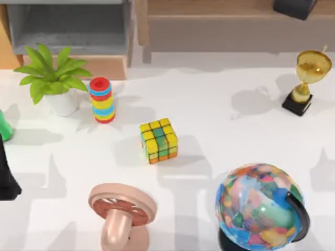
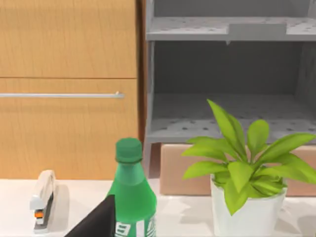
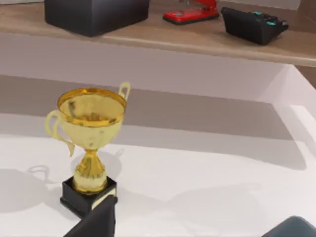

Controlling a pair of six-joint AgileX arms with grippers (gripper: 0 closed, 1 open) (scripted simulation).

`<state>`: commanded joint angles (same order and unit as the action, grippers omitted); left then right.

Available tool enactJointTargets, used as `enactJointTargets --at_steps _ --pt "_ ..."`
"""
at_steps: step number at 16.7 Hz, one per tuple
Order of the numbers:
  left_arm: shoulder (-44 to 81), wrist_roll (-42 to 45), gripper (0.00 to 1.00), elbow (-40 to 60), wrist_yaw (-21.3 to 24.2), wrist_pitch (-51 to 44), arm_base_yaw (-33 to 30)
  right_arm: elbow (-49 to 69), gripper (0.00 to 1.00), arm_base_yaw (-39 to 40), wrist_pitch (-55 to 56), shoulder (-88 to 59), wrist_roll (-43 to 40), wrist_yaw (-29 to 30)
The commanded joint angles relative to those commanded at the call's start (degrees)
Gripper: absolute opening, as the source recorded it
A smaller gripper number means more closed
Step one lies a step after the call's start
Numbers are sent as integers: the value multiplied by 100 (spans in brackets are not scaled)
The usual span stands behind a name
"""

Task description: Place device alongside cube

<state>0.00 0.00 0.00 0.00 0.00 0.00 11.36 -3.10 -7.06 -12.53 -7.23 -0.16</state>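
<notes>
- Left arm [image 1: 6, 180]: parked at the counter's [image 1: 220, 104] 9 o'clock edge. A dark part of the left tool [image 2: 96, 222] shows in its wrist view in front of the green bottle [image 2: 131, 197]. Can't tell whether it is open or holding anything.
- Clutter at 10–11 o'clock: plant [image 1: 52, 78] and ring stack [image 1: 102, 99]. Neither is in the way.
- Cube [image 1: 158, 140]: about mid-counter and sitting free. The fan [image 1: 123, 212] is at its 7 o'clock and the globe [image 1: 261, 206] at its 4 o'clock, both well apart from it.
- Trophy [image 1: 306, 78]: at the cube's 2 o'clock.
- Device [image 3: 295, 227]: probably the dark slate rounded corner at the edge of the right wrist view. It lies on the counter, close under that camera and apart from the trophy. Too little shows to tell its long axis.
- Right tool [image 3: 96, 222]: only a dark part shows, near the trophy base. Can't tell opening or load.
- Key relation: the device looks to be on the right side, so the right arm is nearer. The carry would run toward 9 o'clock, to the cube.
</notes>
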Motion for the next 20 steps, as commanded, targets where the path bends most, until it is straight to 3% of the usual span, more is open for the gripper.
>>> enactJointTargets --at_steps 14,20 --pt "0 0 100 0 0 0 0 6178 100 -1668 -3822 -8075 -3912 -86" --pt "0 0 100 0 0 0 0 8137 100 -2195 -5035 -10753 -5150 -115"
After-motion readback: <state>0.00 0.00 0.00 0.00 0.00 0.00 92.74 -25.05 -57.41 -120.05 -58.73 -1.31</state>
